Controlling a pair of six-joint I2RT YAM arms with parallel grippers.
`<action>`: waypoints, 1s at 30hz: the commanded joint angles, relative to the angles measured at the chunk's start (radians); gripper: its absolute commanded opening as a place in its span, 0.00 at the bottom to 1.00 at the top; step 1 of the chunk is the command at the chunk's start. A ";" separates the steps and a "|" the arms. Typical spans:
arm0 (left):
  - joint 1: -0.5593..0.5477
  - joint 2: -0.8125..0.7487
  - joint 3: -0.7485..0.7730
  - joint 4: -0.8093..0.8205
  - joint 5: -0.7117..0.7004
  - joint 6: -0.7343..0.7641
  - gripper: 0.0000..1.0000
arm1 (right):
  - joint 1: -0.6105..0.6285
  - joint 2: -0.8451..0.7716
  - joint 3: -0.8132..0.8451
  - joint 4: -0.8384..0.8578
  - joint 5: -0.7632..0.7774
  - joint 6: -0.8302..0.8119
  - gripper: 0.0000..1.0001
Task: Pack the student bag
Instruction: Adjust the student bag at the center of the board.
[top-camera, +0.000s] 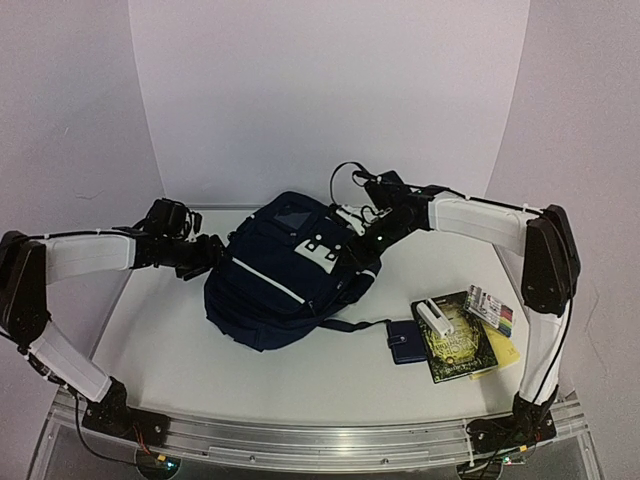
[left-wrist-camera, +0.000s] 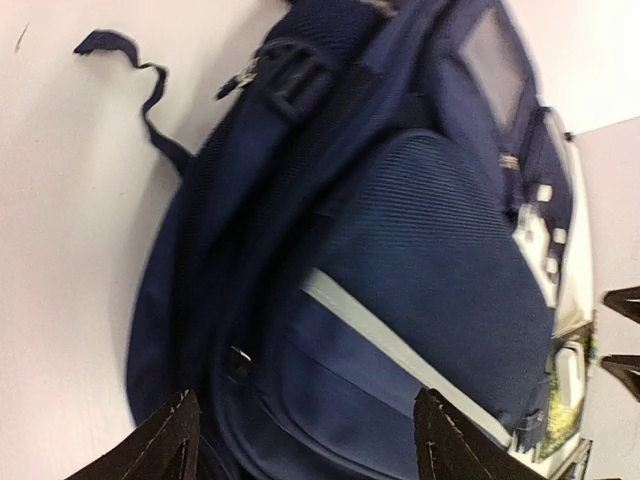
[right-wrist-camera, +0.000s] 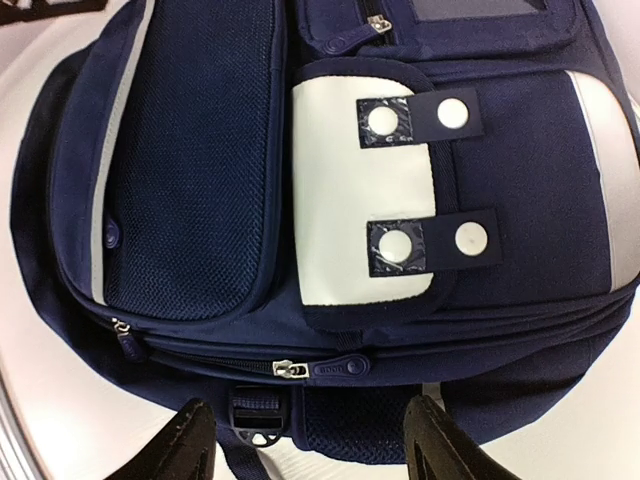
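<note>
Pincers are both standing open: left gripper is hovering beside the student bag, right gripper at its opposite side.

The large fabric backpack was navy blue, crossed by thin stripes of pale grey-white. Its rounded front patch was white with navy edging, and two navy tabs on it each carried a pair of white round dots. The mesh side pocket was the same navy, and the small metal zipper pull was silver. The small flat wallet was navy too. The rectangular book was dark, almost black, with a gold ornamental pattern. The oblong block was white, the flat marker pack showed bands of several colours, and the thin sheet was yellow. The tabletop was white.
</note>
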 joint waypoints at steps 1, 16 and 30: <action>-0.002 -0.131 -0.113 0.035 -0.025 -0.099 0.74 | 0.138 0.033 0.131 0.005 0.131 0.020 0.65; -0.046 -0.284 -0.395 0.150 -0.055 -0.386 0.80 | 0.417 0.419 0.488 -0.010 0.406 0.061 0.66; -0.068 -0.245 -0.502 0.326 -0.022 -0.444 0.74 | 0.418 0.312 0.445 -0.013 0.310 0.134 0.64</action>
